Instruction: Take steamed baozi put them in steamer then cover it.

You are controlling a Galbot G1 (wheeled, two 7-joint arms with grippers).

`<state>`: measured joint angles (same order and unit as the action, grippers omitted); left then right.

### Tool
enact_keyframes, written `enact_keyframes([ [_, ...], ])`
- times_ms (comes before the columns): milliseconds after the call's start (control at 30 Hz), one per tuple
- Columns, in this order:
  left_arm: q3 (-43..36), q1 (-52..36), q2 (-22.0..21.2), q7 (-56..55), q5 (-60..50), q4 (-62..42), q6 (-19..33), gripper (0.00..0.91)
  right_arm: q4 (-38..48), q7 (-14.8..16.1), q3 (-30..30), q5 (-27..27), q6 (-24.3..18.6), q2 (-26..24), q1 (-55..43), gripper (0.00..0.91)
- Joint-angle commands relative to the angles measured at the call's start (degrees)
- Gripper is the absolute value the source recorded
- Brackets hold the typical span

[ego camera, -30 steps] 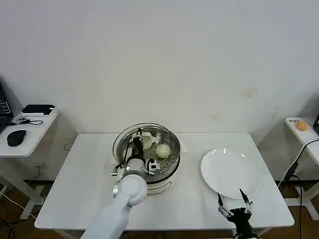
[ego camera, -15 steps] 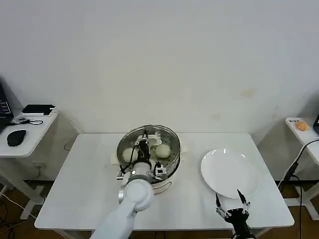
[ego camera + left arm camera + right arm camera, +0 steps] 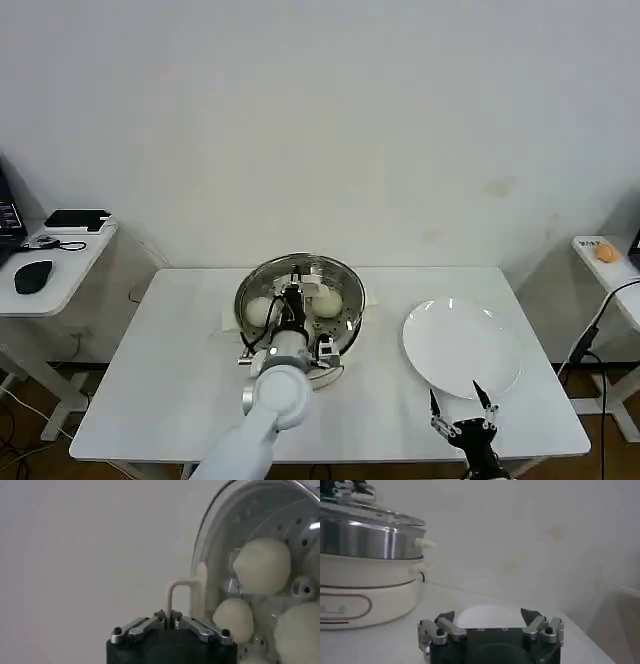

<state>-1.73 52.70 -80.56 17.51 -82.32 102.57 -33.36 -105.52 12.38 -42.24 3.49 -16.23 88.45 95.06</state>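
White table (image 3: 170, 370), steamer (image 3: 345, 325) with baozi (image 3: 327, 302) under cover (image 3: 340, 275).

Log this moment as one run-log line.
left pincer: shut on cover handle, cover seated on steamer | baozi: inside | right pincer: open, idle near plate

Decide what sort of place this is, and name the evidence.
Probably a robot lab or test room, not a kitchen: a steamer on a plain white table, bare walls, and side desks with a mouse and cables.

The left gripper (image 3: 291, 300) reached forward over the table's middle, fingers pinched together; the right gripper (image 3: 459, 407) waited splayed near the front edge.
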Motion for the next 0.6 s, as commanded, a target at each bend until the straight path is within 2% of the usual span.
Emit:
enact_keyframes([
  [33,0.0,-0.4,-0.4,0.1,-1.0,-1.4,0.2,0.000,0.1,0.0,0.0,0.0,-0.1,0.0,0.1,0.907],
  [600,0.6,-0.8,-0.7,-0.1,-1.3,-2.5,0.5,0.000,0.3,0.0,0.6,0.3,-0.6,0.1,0.3,0.907],
])
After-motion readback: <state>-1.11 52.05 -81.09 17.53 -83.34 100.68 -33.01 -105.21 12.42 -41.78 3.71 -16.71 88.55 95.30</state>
